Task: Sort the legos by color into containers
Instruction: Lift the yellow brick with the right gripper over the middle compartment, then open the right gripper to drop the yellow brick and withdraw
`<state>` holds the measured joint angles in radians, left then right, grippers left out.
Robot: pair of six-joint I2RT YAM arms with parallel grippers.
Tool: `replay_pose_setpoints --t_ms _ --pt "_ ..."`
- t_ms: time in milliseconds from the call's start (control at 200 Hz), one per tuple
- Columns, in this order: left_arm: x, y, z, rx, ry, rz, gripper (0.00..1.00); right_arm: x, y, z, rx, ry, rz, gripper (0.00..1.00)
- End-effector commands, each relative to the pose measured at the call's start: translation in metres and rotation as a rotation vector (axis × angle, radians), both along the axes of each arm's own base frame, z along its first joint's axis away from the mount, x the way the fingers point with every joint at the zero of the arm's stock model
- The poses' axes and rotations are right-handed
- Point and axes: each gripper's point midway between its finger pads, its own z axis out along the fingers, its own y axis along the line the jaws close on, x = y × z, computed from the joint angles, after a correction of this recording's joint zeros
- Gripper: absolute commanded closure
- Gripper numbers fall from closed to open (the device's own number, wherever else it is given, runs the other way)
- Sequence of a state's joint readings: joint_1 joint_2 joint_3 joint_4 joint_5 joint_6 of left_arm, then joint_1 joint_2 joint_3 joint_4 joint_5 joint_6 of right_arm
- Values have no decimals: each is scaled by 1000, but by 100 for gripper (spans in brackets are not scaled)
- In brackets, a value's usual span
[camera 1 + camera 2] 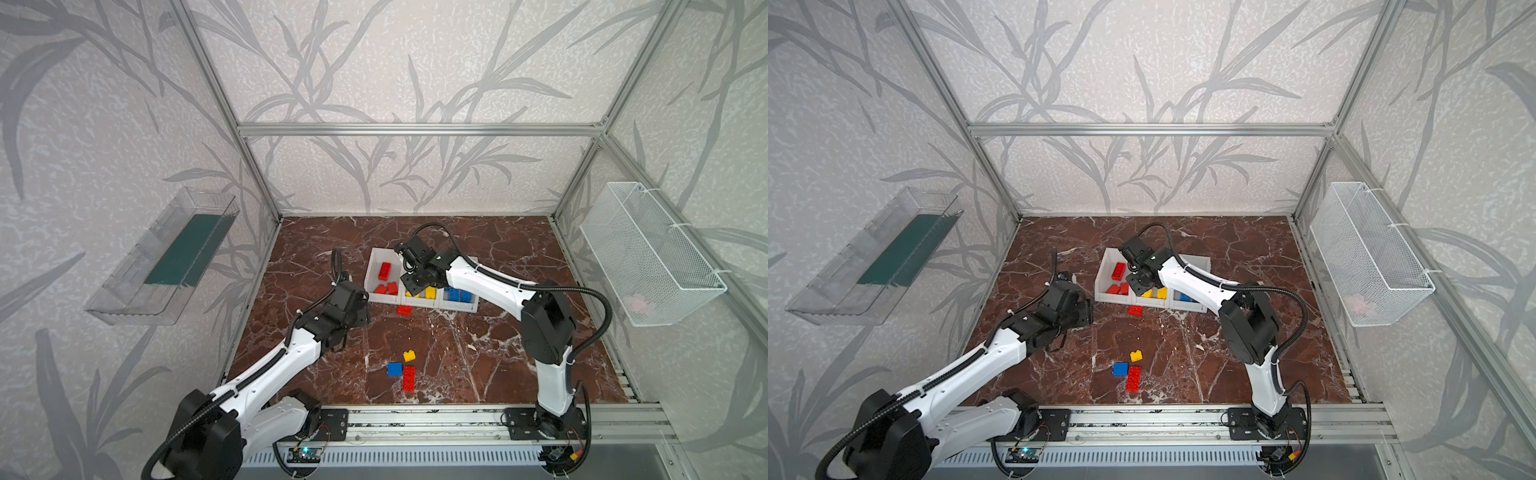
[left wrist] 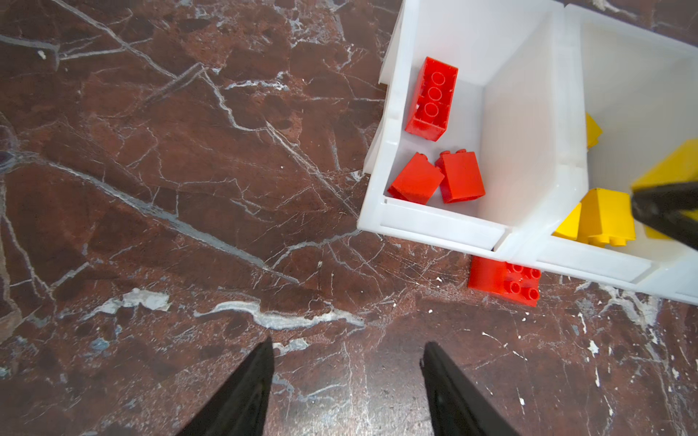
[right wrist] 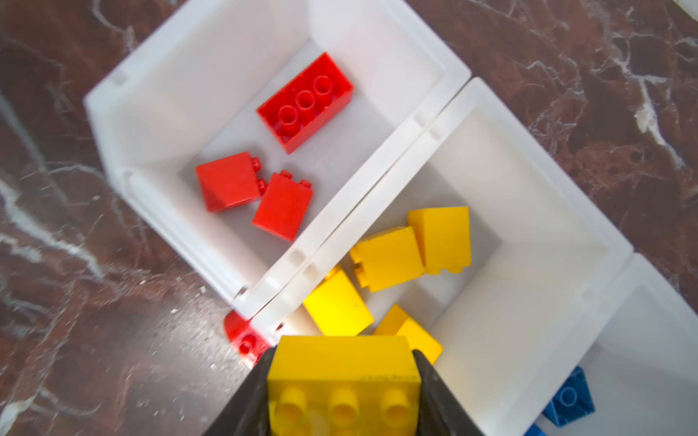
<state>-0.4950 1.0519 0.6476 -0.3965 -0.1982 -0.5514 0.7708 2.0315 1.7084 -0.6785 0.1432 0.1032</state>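
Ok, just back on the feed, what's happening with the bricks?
The right gripper is clamped on a long yellow brick over the front of the middle bin, where other yellow bricks lie. The left gripper is open and empty above the table beside the red bin, which holds three red bricks. Blue bricks sit in the third bin. Four bricks are loose: a red brick against the bins' front, plus a small yellow brick, a blue brick and a long red brick nearer the arms' bases.

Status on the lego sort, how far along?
Done: red bin, yellow bin and blue bin each hold matching bricks. In hand: right gripper holds a yellow brick over the yellow bin; left gripper open, empty. Left on the table: red brick by the bins, small yellow brick, blue brick, long red brick.
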Motion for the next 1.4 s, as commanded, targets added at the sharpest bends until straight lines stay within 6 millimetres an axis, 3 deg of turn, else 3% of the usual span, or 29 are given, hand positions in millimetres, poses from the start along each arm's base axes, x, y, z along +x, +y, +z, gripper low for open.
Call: replay_pose_setpoints --t_ms 0,180,295,710,1055,1325,1355,1395 --pt "-10 10 -5 0 11 40 34 10 -14 -3 -33 29 -37 59" --pt "-12 11 -8 -14 9 48 34 15 -19 -1 -22 29 -62 36" --pt "-11 9 -8 -14 15 42 34 14 -21 2 -21 26 -63 30" --pt "-12 -2 -10 -48 15 -13 34 6 -24 10 3 25 -70 28" --pt "-13 -10 -11 -77 24 -52 34 -4 -31 33 58 2 -93 28" --pt "-22 -39 -16 -119 60 -170 34 -28 -57 54 125 -30 -169 27" --pt "-23 -44 -17 -115 63 -196 34 -31 -61 48 119 -22 -182 27" --pt "-27 -53 -19 -109 70 -237 34 -38 -69 60 147 -40 -200 27"
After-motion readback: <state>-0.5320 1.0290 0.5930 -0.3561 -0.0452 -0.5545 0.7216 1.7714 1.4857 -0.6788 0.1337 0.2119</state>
